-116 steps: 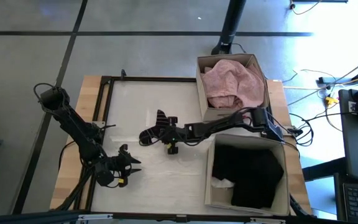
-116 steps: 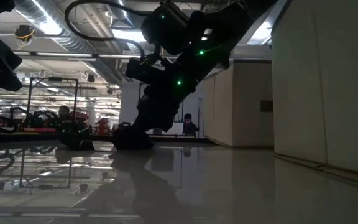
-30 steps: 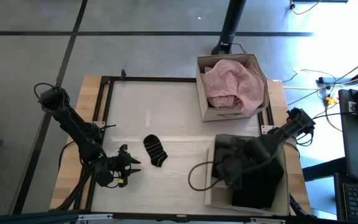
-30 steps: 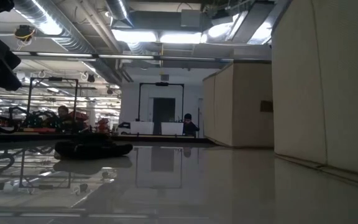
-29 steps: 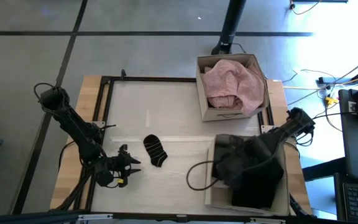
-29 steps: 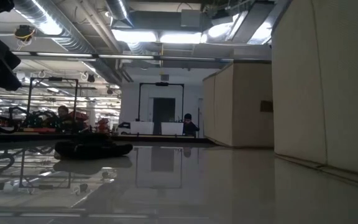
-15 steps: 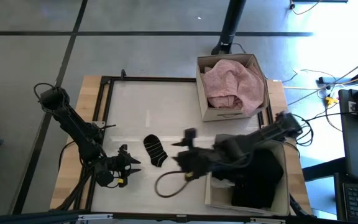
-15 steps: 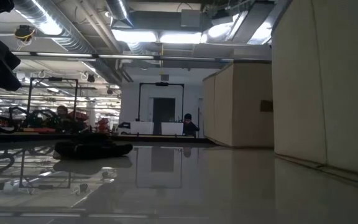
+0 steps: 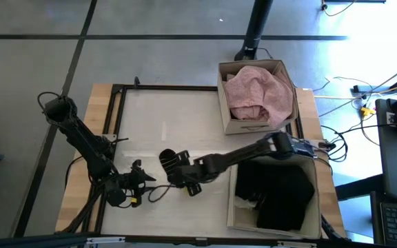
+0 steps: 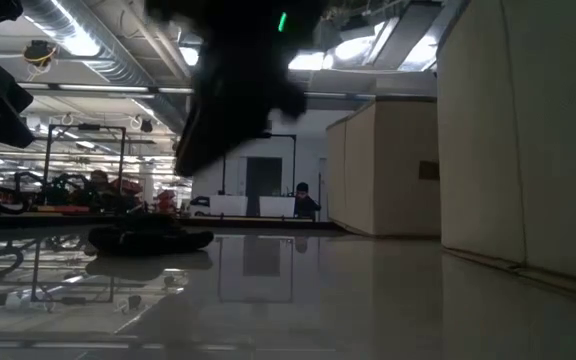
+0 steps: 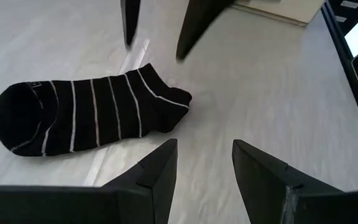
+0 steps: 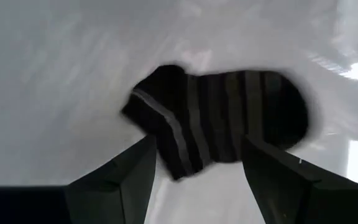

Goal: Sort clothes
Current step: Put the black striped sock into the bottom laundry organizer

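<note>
- Both pairs of jaws stand spread and hold nothing: the left gripper [image 9: 145,178] rests low at the table's front left, and the right gripper [image 9: 173,167] hangs just over the sock near the table's middle.
- Two dark arms are in view; the left one waits with its fingers [image 11: 159,167] apart, pointing toward the sock.
- One short black ankle sock with thin white stripes [image 9: 168,160] lies flat on the glossy white table top [image 9: 150,117], between the two grippers; the left wrist view [image 11: 89,115] shows it whole, with a pale cuff edge.
- The right wrist view shows the same sock [image 12: 219,118] straight ahead, between that arm's parted fingers [image 12: 126,174], not touched by them.
- Two open tan cardboard boxes stand along the table's right side.
- The far box [image 9: 225,103] holds one crumpled pale pink fabric garment [image 9: 257,93].
- The near box [image 9: 234,207] holds a heap of black fabric garments [image 9: 278,189] with one small white piece [image 9: 245,204] at its left edge.
- No writing or brand can be read on anything.
- A second ago the right arm was folded over the near box, covering its contents; now it reaches out leftward across the table to the sock, and the box's inside shows again.
- The sock lies where it lay then, and the left arm has not shifted.
</note>
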